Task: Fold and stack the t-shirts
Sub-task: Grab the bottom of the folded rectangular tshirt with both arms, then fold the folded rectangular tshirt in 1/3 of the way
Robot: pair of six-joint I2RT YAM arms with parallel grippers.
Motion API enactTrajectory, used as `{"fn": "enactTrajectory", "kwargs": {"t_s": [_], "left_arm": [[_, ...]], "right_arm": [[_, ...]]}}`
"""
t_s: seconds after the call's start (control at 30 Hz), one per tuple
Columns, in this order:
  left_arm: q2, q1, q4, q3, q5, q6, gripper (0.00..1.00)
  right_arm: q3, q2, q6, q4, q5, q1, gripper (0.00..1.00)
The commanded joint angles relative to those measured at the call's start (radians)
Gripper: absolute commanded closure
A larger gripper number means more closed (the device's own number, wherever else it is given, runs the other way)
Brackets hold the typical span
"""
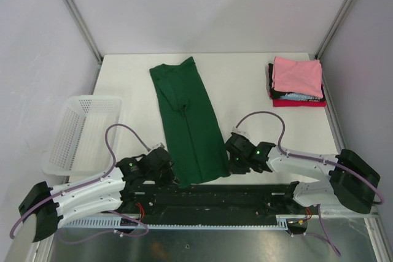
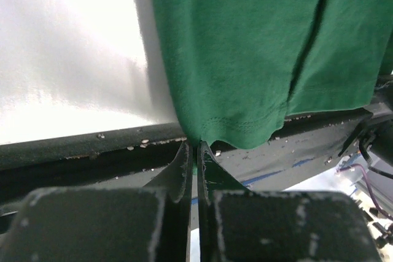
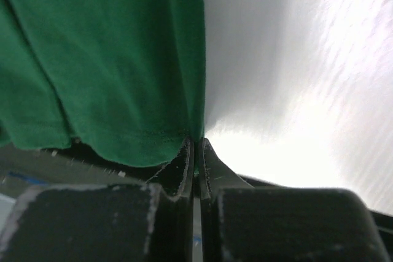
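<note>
The dark green t-shirt (image 1: 187,124) lies folded lengthwise in a long strip down the middle of the white table, its hem at the near edge. My left gripper (image 1: 176,179) is shut on the hem's left corner (image 2: 195,142). My right gripper (image 1: 228,165) is shut on the hem's right corner (image 3: 196,136). The green cloth fills the upper part of the left wrist view (image 2: 258,47) and the right wrist view (image 3: 104,59). A stack of folded shirts, pink (image 1: 298,76) on top with black and red (image 1: 299,102) under it, sits at the back right.
A white plastic mesh basket (image 1: 83,132) stands at the table's left edge. The black rail (image 1: 221,197) holding the arm bases runs along the near edge. Grey walls enclose the table at the back and sides.
</note>
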Motion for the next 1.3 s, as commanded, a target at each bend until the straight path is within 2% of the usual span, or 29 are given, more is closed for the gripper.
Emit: {"fn": "enactTrajectory", "kwargs": {"t_s": [0.0, 0.1, 0.2, 0.4, 0.8, 1.0, 1.27], "left_arm": [[-0.046, -0.026, -0.025, 0.046, 0.039, 0.012, 1.00], [-0.097, -0.038, -0.067, 0.060, 0.022, 0.003, 1.00], [-0.130, -0.036, -0.088, 0.083, -0.015, -0.001, 1.00], [-0.075, 0.032, -0.089, 0.150, -0.056, 0.071, 1.00], [0.118, 0.272, 0.027, 0.269, -0.147, 0.238, 1.00], [0.250, 0.420, 0.125, 0.357, -0.190, 0.312, 1.00], [0.475, 0.560, 0.231, 0.481, -0.185, 0.370, 1.00]], "right_arm": [[-0.002, -0.081, 0.101, -0.070, 0.022, 0.113, 1.00], [0.004, -0.133, 0.141, -0.113, 0.046, 0.163, 1.00], [0.042, -0.169, 0.128, -0.149, 0.079, 0.162, 1.00], [0.197, -0.091, -0.012, -0.179, 0.118, 0.054, 1.00], [0.546, 0.288, -0.208, -0.017, 0.062, -0.172, 1.00], [0.704, 0.464, -0.228, 0.042, 0.033, -0.253, 1.00], [0.891, 0.667, -0.234, 0.086, -0.001, -0.335, 1.00]]}}
